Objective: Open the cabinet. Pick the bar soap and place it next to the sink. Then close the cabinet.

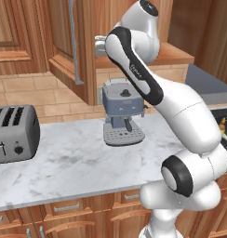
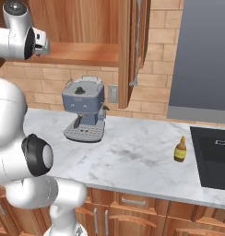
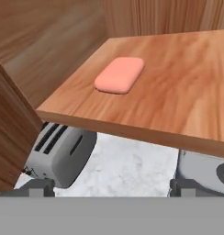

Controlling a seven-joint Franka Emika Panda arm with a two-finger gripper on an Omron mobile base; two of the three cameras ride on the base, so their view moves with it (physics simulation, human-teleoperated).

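White marble counter (image 1: 83,158) runs under a reddish-brown cabinet (image 1: 64,42), whose doors are swung open so the arm can reach inside. On the cabinet's wooden shelf (image 3: 178,92), a pink bar soap (image 3: 119,74) lies flat, just ahead of the gripper (image 3: 112,186) and a little to its left. The gripper is spread wide and holds nothing; it looks lined up to reach in for the soap. Below the shelf sit a grey toaster (image 3: 61,153) and a blue coffee machine (image 1: 122,111). An amber bottle (image 2: 180,150) stands beside the dark sink (image 2: 216,159).
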